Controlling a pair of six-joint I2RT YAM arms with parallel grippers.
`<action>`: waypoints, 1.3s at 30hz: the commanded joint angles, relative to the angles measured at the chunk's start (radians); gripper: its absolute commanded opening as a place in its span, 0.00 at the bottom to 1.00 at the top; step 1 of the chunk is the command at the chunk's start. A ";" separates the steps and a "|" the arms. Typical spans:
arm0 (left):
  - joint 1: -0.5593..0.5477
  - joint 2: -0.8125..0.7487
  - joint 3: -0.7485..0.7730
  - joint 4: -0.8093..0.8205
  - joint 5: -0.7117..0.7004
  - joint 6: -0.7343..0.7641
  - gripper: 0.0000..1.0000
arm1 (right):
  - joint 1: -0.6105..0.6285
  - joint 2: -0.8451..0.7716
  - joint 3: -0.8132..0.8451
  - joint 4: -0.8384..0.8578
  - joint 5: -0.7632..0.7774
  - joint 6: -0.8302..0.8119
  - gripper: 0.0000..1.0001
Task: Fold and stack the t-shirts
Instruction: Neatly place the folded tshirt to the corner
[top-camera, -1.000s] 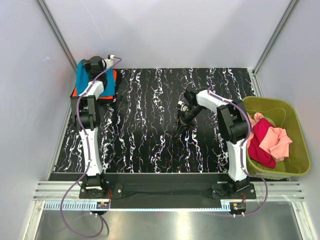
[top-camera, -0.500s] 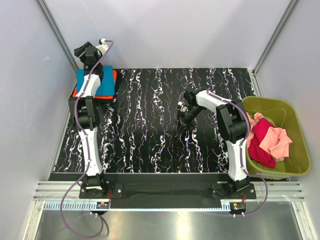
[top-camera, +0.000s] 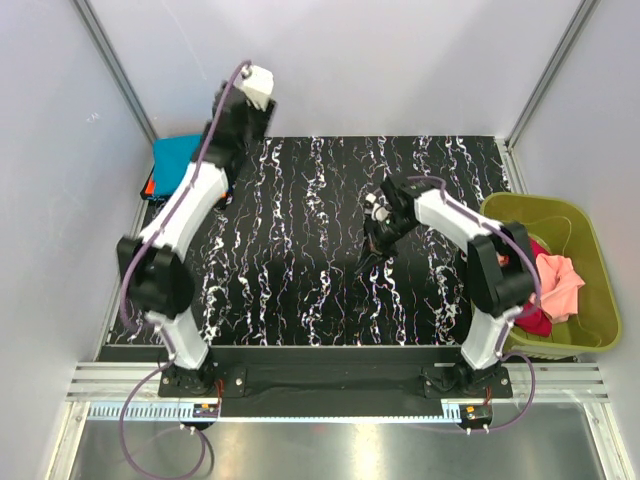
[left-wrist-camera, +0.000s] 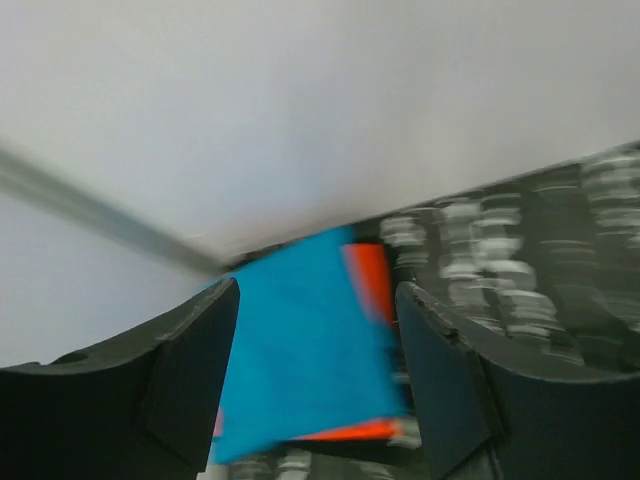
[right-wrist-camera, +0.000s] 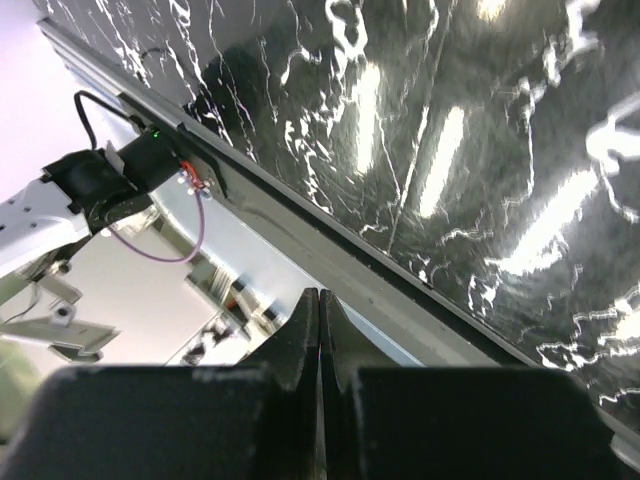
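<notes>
Far-left corner of the table (top-camera: 300, 260): the teal shirt (top-camera: 176, 152) lies folded into a flat, smooth rectangle on top of the orange shirt (top-camera: 148, 186). Orange shows only as a thin border along the teal shirt's edges, and the left wrist view, though blurred, shows the same. Just right of the stack, the left gripper (left-wrist-camera: 315, 290) hangs high above the table's back edge. Its jaws are spread wide with nothing between them, and the stack shows through the gap, well below. At mid-table, the right gripper (right-wrist-camera: 318, 305) hovers low over the black marbled top, fingers pressed together, holding nothing. Over at the right edge sits the bin (top-camera: 592, 245) with two shirts crumpled loosely inside. The pink shirt (top-camera: 558, 280) is bunched on top of the red shirt (top-camera: 528, 316), both unfolded and partly hidden behind the right arm.
</notes>
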 joint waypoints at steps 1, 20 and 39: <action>-0.087 -0.212 -0.209 -0.003 0.188 -0.372 0.72 | 0.000 -0.158 -0.088 0.094 0.048 0.044 0.02; -0.635 -1.339 -1.511 0.247 0.034 -1.362 0.79 | -0.001 -1.063 -1.001 0.860 0.306 0.604 0.48; -0.648 -1.866 -1.934 0.416 0.221 -1.483 0.89 | 0.002 -1.407 -1.224 0.708 0.326 0.713 1.00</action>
